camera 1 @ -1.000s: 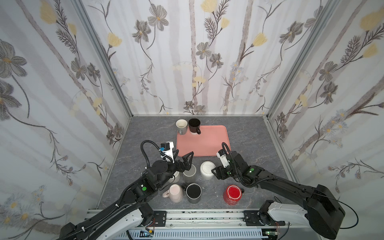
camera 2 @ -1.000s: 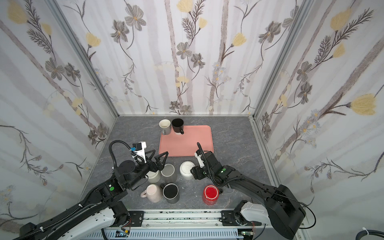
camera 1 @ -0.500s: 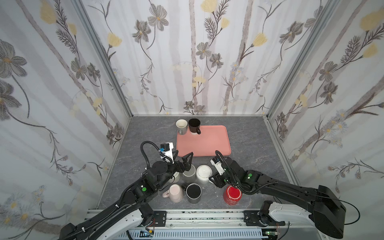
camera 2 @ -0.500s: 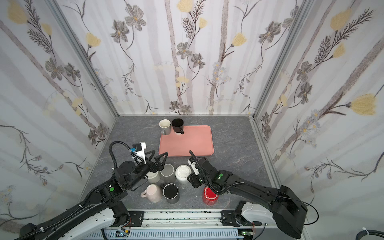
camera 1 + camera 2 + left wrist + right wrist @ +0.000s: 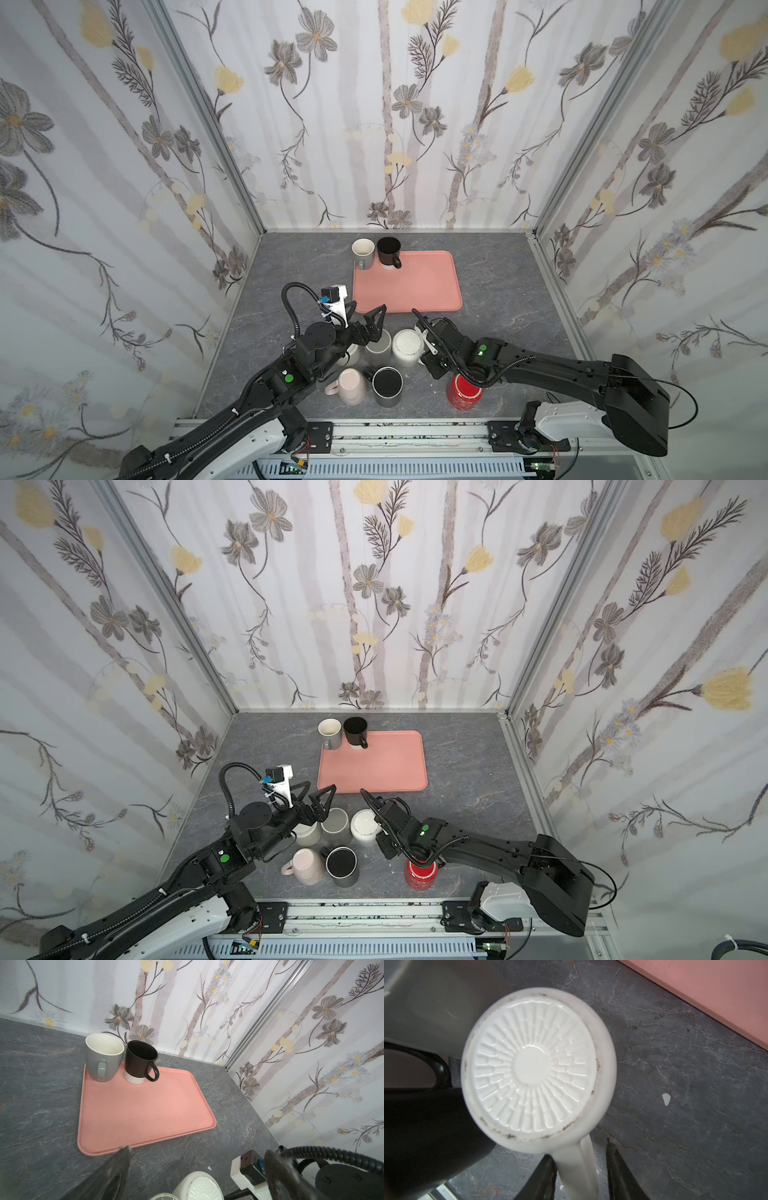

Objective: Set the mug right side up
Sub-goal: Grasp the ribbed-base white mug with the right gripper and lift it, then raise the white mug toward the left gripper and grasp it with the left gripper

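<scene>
We see the white mug [image 5: 408, 346] upside down on the grey table [image 5: 498, 282]: ribbed base up, rim down. It's near the pink tray [image 5: 409, 291] but off it, just beside an upright grey mug [image 5: 378, 347].

Right gripper [image 5: 578, 1153] is low at the white mug, jaws narrow, straddling its handle [image 5: 577, 1174]. In the right wrist view 1 finger [image 5: 544, 1178] looks to be against the handle. The other finger has a strip of table showing between it and the handle, so we don't call it clamped.

Left gripper [image 5: 368, 307] hangs above the grey mug, jaws wide, holding nothing.

Nearer the rail sit a pink mug [image 5: 351, 386], a dark mug [image 5: 387, 386] standing upright, and a red mug [image 5: 463, 392] partly under the right arm.

2 mugs stand upright side by side on the tray's far corner: a cream-lined mug [image 5: 363, 253] and a black mug [image 5: 388, 251].
</scene>
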Controlling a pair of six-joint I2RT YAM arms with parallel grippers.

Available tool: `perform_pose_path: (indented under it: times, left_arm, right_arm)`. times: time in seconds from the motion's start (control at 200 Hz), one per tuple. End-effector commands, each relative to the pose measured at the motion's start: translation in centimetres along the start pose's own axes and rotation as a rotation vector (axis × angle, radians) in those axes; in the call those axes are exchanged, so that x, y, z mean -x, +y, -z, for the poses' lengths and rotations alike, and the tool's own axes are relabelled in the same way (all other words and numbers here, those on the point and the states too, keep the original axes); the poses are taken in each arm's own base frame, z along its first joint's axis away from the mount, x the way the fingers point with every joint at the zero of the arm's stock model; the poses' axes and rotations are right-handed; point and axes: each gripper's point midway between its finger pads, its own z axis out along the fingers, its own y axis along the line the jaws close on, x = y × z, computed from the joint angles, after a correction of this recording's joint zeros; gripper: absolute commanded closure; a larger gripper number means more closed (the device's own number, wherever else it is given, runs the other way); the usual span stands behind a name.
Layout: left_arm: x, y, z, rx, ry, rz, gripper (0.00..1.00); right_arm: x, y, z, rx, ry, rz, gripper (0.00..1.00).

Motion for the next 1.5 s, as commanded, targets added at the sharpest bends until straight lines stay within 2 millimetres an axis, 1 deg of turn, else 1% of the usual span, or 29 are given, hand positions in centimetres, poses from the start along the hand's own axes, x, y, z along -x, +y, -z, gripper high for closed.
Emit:
perform_pose_path:
  times: [0.0, 0.08, 0.29, 0.335, 0.405, 0.445, 0.555, 0.779, 0.859, 0.929, 0.969, 1.069, 1.124, 1.199, 1.294, 1.304, 1.359, 1.494]
  left_arm:
    - [0.7, -0.4, 0.0, -0.015, -0.029, 0.019, 0.00]
    - [0.6, -0.3, -0.1, -0.011, -0.025, 0.017, 0.00]
    - [0.5, -0.6, -0.2, -0.021, -0.019, 0.018, 0.00]
    - [0.5, -0.6, -0.2, -0.023, -0.018, 0.017, 0.00]
    - [0.5, -0.8, -0.3, -0.030, -0.017, 0.020, 0.00]
    - [0.6, -0.9, -0.4, -0.035, -0.017, 0.020, 0.00]
    - [0.7, -1.2, -0.4, -0.050, -0.020, 0.025, 0.00]
    - [0.9, -2.0, -0.6, -0.089, -0.026, 0.036, 0.00]
    - [1.2, -2.4, -0.6, -0.108, -0.038, 0.045, 0.00]
    - [1.5, -2.7, -0.5, -0.127, -0.050, 0.052, 0.00]
    - [1.6, -3.1, -0.6, -0.147, -0.048, 0.050, 0.00]
    - [1.8, -4.2, -0.6, -0.216, -0.042, 0.049, 0.00]
    - [1.9, -4.7, -0.5, -0.254, -0.043, 0.055, 0.05]
    - [2.2, -5.5, -0.4, -0.321, -0.043, 0.070, 0.11]
    - [2.5, -6.4, -0.2, -0.413, -0.053, 0.098, 0.15]
    - [2.6, -6.5, -0.1, -0.425, -0.054, 0.100, 0.15]
    - [2.7, -6.8, 0.1, -0.478, -0.060, 0.115, 0.18]
    - [4.0, -7.6, 1.2, -0.575, -0.115, 0.142, 0.26]
  right_arm:
    - [0.7, -0.2, -0.2, -0.032, -0.014, 0.030, 0.62]
    - [0.7, -0.3, -0.4, -0.041, -0.010, 0.039, 0.66]
    - [0.6, -0.8, -0.3, -0.069, -0.007, 0.045, 0.82]
    - [0.6, -1.0, -0.2, -0.078, -0.009, 0.042, 0.88]
    - [0.6, -1.2, 0.0, -0.089, -0.015, 0.038, 1.00]
    - [0.6, -1.4, 0.1, -0.099, -0.019, 0.033, 1.00]
    - [1.8, -1.7, 1.2, -0.113, -0.080, 0.012, 1.00]
    - [6.7, -1.9, 5.3, -0.080, -0.292, -0.062, 1.00]
    - [9.1, -2.0, 7.1, -0.037, -0.398, -0.101, 1.00]
    - [12.2, -1.7, 9.7, 0.038, -0.546, -0.139, 1.00]
    - [13.6, -1.4, 11.2, 0.096, -0.630, -0.155, 1.00]
    - [16.6, -0.7, 14.7, 0.230, -0.815, -0.184, 1.00]
    - [18.0, -0.5, 16.3, 0.282, -0.893, -0.197, 1.00]
    - [19.4, 0.0, 18.3, 0.353, -0.978, -0.202, 1.00]
    - [20.6, 1.0, 20.0, 0.446, -1.051, -0.201, 1.00]
    - [20.6, 1.1, 19.9, 0.457, -1.049, -0.202, 1.00]
    - [21.1, 1.9, 21.0, 0.529, -1.090, -0.202, 1.00]
    - [21.6, 3.7, 22.5, 0.678, -1.128, -0.179, 1.00]
